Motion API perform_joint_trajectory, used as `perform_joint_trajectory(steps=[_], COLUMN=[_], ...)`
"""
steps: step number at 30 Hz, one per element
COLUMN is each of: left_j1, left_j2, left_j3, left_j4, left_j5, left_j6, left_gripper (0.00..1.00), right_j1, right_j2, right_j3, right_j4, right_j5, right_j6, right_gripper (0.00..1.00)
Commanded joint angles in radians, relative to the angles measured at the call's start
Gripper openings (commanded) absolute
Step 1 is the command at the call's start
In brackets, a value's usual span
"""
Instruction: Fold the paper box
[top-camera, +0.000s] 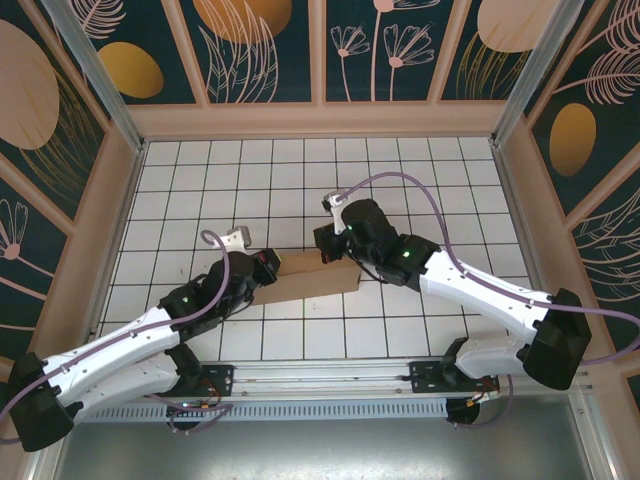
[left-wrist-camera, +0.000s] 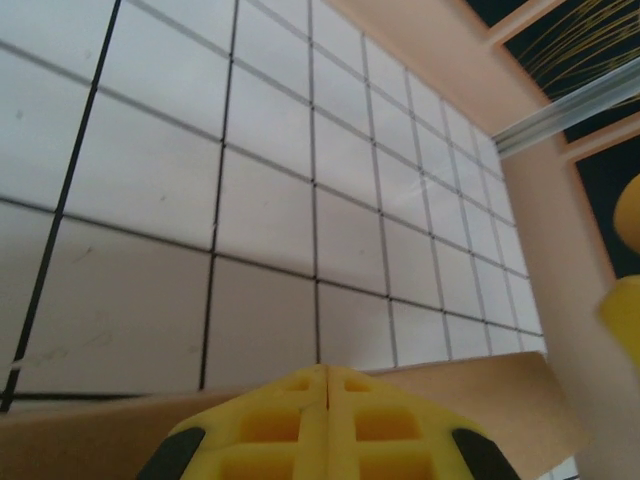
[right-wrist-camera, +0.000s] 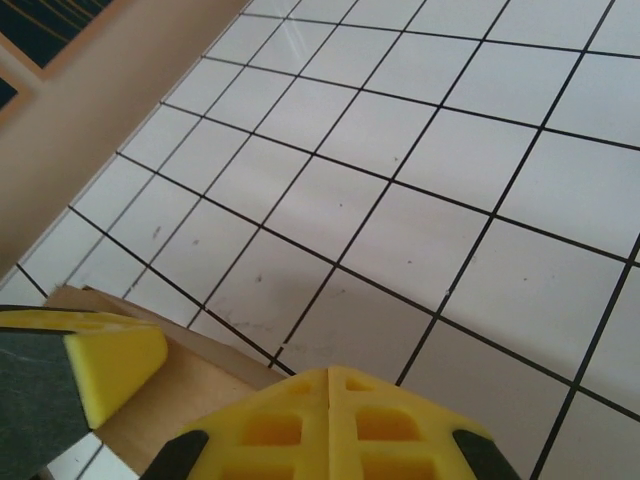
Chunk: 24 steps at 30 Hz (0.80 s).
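The paper box (top-camera: 318, 279) is a long brown cardboard box lying on the white tiled table between the two arms. My left gripper (top-camera: 267, 268) is at its left end, yellow fingers (left-wrist-camera: 300, 400) pressed together, with the cardboard (left-wrist-camera: 490, 395) just behind the tips. My right gripper (top-camera: 332, 252) is at the box's far right end, also shut (right-wrist-camera: 329, 372), and the cardboard (right-wrist-camera: 190, 392) lies to its lower left. Nothing shows between either pair of fingers. The left gripper's yellow finger (right-wrist-camera: 112, 362) rests over the cardboard in the right wrist view.
A wooden wall (top-camera: 320, 120) closes the back of the tiled table (top-camera: 300, 180), with side walls (top-camera: 118, 200) left and right (top-camera: 520, 190). A metal rail (top-camera: 330, 375) carrying the arm bases runs along the near edge.
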Motion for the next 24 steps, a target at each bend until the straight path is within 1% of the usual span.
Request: perform_joint_trajectory(steps=[1, 5, 8, 13, 15, 16, 18, 20, 22, 24], left_j1=[-0.003, -0.003, -0.003, -0.004, -0.004, -0.004, -0.004, -0.003, -0.003, -0.004], left_j2=[-0.009, 0.0, 0.013, 0.012, 0.019, 0.023, 0.025, 0.023, 0.02, 0.023], left_j3=[-0.045, -0.067, -0.063, -0.055, -0.051, -0.05, -0.048, -0.044, -0.041, -0.041], left_j4=[0.012, 0.012, 0.003, -0.003, -0.007, -0.011, -0.017, -0.019, -0.024, -0.03], left_j5=[0.014, 0.012, 0.003, 0.001, 0.009, 0.013, 0.021, 0.027, 0.03, 0.032], left_j6=[-0.044, -0.033, -0.014, 0.013, 0.028, 0.034, 0.045, 0.055, 0.066, 0.074], left_gripper=[0.0, 0.0, 0.0, 0.0, 0.0, 0.0, 0.0, 0.0, 0.0, 0.0], right_j1=[0.006, 0.005, -0.002, -0.002, -0.001, -0.004, -0.026, -0.067, -0.113, -0.147], right_j2=[0.006, 0.036, 0.069, 0.111, 0.109, 0.098, 0.051, -0.005, -0.063, -0.09], right_j3=[0.029, 0.057, 0.069, 0.044, 0.037, 0.037, 0.045, 0.05, 0.035, 0.016], right_j4=[-0.027, -0.083, -0.118, -0.152, -0.166, -0.173, -0.193, -0.213, -0.23, -0.253], right_j5=[0.014, -0.078, -0.136, -0.163, -0.138, -0.119, -0.081, -0.088, -0.111, -0.143], right_j6=[-0.066, -0.148, -0.154, -0.142, -0.129, -0.12, -0.09, -0.066, -0.067, -0.078], right_gripper=[0.0, 0.01, 0.01, 0.01, 0.01, 0.03, 0.14, 0.18, 0.24, 0.24])
